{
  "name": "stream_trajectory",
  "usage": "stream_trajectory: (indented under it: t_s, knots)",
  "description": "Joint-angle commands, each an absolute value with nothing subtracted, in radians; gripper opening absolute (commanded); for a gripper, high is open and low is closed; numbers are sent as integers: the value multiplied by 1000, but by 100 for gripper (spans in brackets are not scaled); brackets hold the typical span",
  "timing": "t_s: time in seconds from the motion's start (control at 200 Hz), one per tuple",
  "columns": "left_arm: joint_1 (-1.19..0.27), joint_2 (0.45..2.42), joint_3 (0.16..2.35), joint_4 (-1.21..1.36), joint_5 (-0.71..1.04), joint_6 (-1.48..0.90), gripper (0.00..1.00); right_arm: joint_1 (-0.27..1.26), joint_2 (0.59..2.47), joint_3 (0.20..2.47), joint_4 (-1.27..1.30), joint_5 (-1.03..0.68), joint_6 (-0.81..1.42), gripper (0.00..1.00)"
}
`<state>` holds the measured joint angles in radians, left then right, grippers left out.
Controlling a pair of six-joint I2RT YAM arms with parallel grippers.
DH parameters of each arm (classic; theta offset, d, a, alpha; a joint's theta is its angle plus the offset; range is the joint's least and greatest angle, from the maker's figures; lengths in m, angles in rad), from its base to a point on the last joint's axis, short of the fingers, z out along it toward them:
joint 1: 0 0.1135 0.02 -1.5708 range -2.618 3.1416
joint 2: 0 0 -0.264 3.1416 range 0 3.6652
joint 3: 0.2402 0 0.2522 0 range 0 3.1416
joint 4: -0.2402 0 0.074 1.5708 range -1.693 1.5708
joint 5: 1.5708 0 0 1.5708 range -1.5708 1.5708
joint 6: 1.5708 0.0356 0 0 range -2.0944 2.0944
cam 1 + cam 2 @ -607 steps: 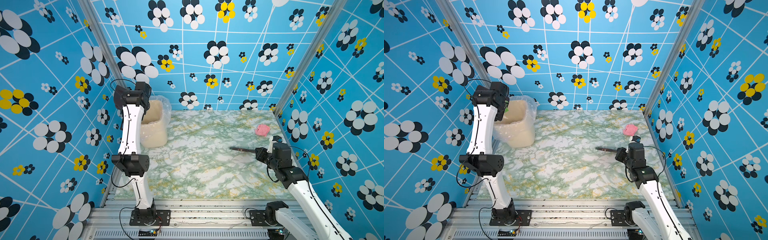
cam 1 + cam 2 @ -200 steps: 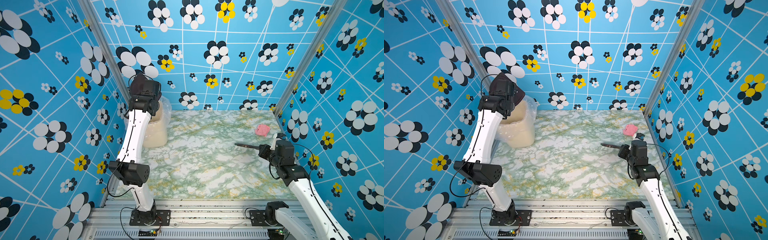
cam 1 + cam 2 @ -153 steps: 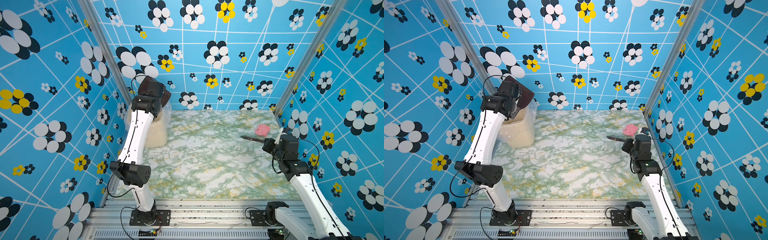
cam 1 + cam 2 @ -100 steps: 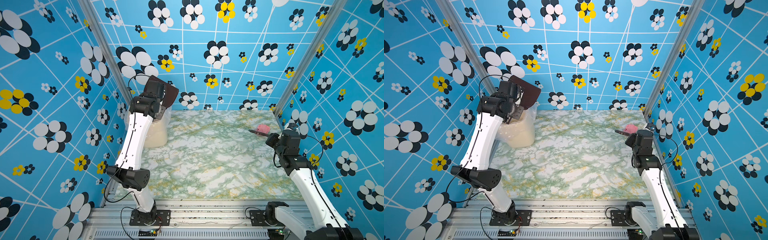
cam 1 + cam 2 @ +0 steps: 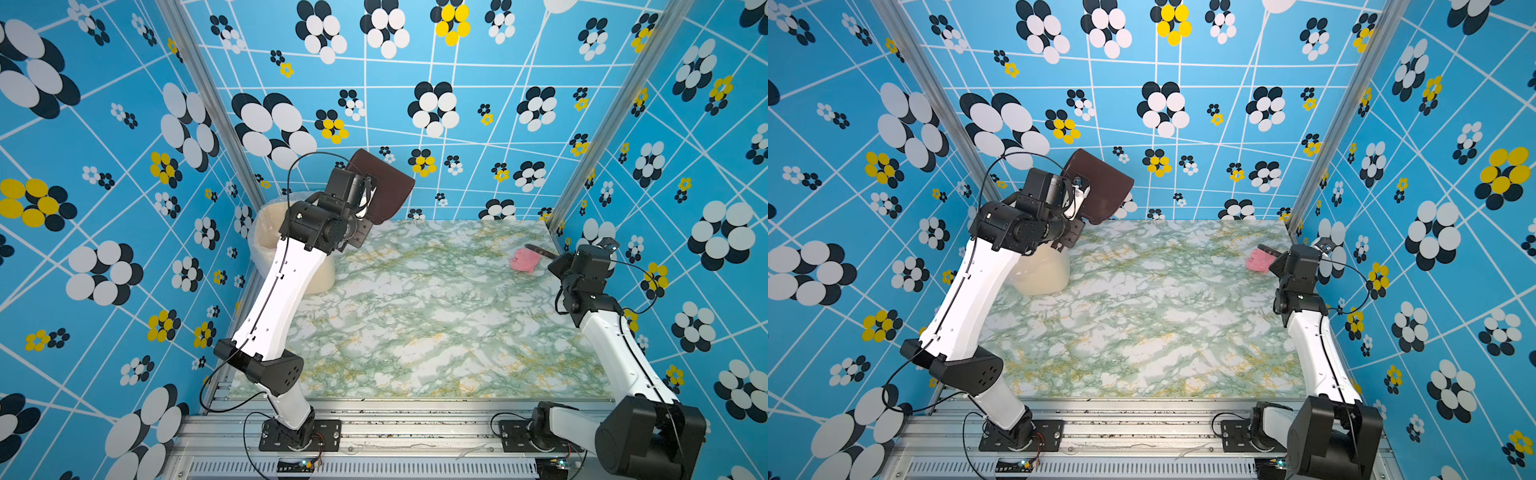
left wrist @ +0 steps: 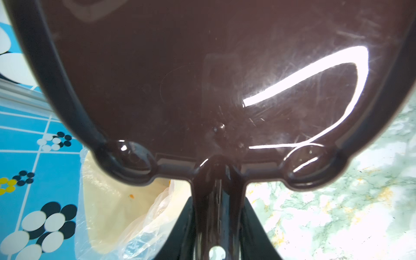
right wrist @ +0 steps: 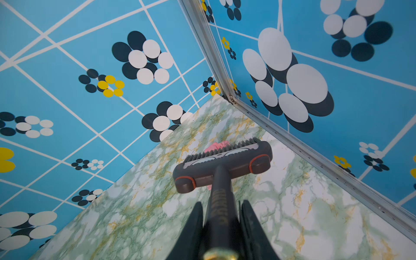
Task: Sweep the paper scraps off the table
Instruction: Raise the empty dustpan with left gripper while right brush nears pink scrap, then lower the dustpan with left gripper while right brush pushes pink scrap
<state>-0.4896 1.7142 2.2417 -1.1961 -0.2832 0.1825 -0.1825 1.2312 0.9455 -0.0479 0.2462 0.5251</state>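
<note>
The left gripper pinched the brown dustpan by its handle, raised beside the lined bin, likely clear of the sweep. The right gripper clamped the brush handle, with the bristles over the pink paper scrap near the surface's far right corner, probably to drag it inward.
</note>
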Motion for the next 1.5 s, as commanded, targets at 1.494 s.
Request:
stream_trajectory:
  t_s: [1.494]
  knots:
    - [-728, 1875, 1574, -851, 6, -6, 0, -130, 1171, 890, -325, -88, 384, 0]
